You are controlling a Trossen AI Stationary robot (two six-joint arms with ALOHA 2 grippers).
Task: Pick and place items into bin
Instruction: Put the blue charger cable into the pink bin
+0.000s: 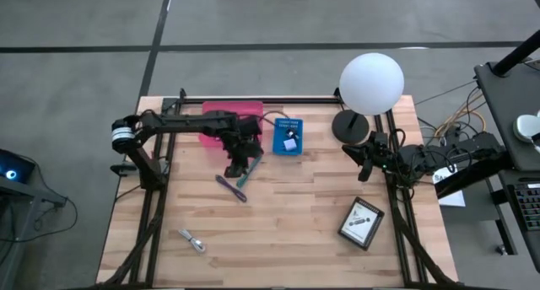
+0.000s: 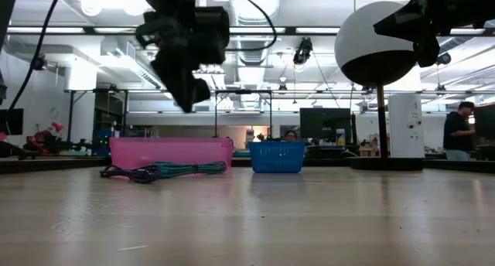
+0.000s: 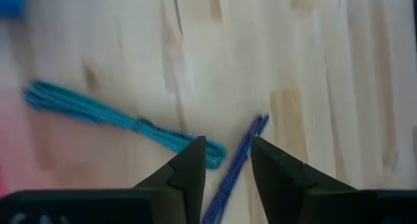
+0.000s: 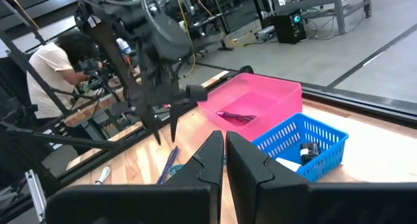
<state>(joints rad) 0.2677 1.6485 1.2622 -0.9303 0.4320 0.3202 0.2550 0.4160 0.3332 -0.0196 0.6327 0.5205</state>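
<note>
A teal bundled cord and a purple bundled cord lie on the wooden table in front of the pink bin (image 1: 232, 115). My left gripper (image 1: 234, 166) hangs open above them, clear of the table. In the left wrist view (image 3: 228, 149) the purple cord (image 3: 242, 151) shows between the fingers and the teal cord (image 3: 98, 112) to one side. A bundled whitish cable lies near the front left. A white card in a dark frame (image 1: 361, 222) lies at the front right. My right gripper (image 1: 365, 170) is shut and empty at the table's right edge.
A blue basket (image 1: 288, 136) with small things in it stands right of the pink bin, which holds a magenta thing (image 4: 236, 116). The white globe lamp (image 1: 371, 83) stands at the back right on a dark base. Bare wood lies in the table's middle and front.
</note>
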